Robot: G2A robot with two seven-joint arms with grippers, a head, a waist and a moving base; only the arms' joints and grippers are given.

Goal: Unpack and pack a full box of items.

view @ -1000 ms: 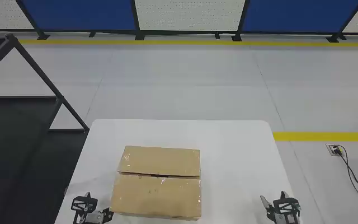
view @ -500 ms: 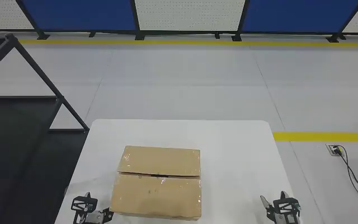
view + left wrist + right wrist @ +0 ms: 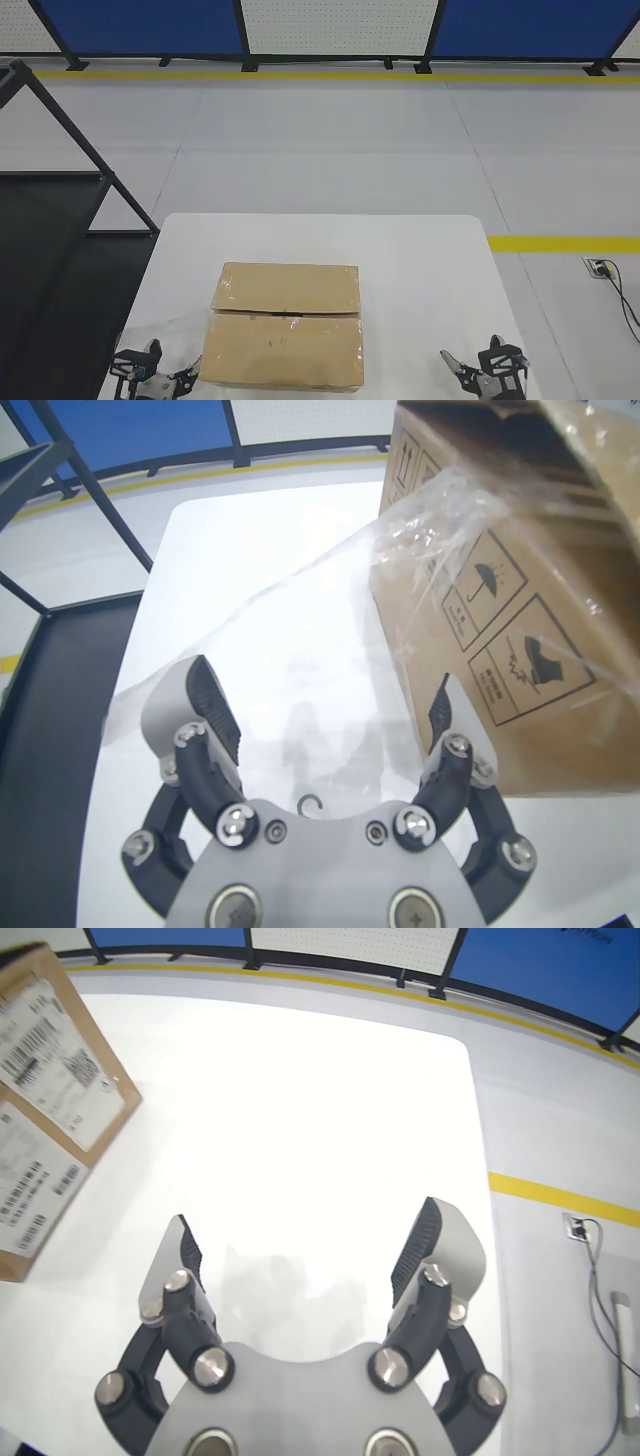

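A closed brown cardboard box (image 3: 285, 322) stands on the white table (image 3: 420, 270), its two top flaps with a narrow gap between them. My left gripper (image 3: 152, 372) sits at the table's near left corner, open, right beside the box's side wall (image 3: 505, 640); one finger (image 3: 452, 712) almost touches the cardboard. A loose strip of clear tape (image 3: 280, 600) stretches from the box's edge down past the other finger (image 3: 210, 700). My right gripper (image 3: 478, 366) is open over bare table near the front right; the labelled side of the box (image 3: 45, 1128) lies well off to its side.
A black metal frame (image 3: 70, 160) with a dark shelf stands left of the table. Grey floor with yellow lines (image 3: 560, 243) surrounds it, with blue partitions (image 3: 140, 25) behind. A floor outlet with a cable (image 3: 580, 1230) lies to the right. The table's right half is bare.
Both grippers have shifted slightly: the left one moved left and lower in the top view, the right one moved left toward the box. The box is in about the same place.
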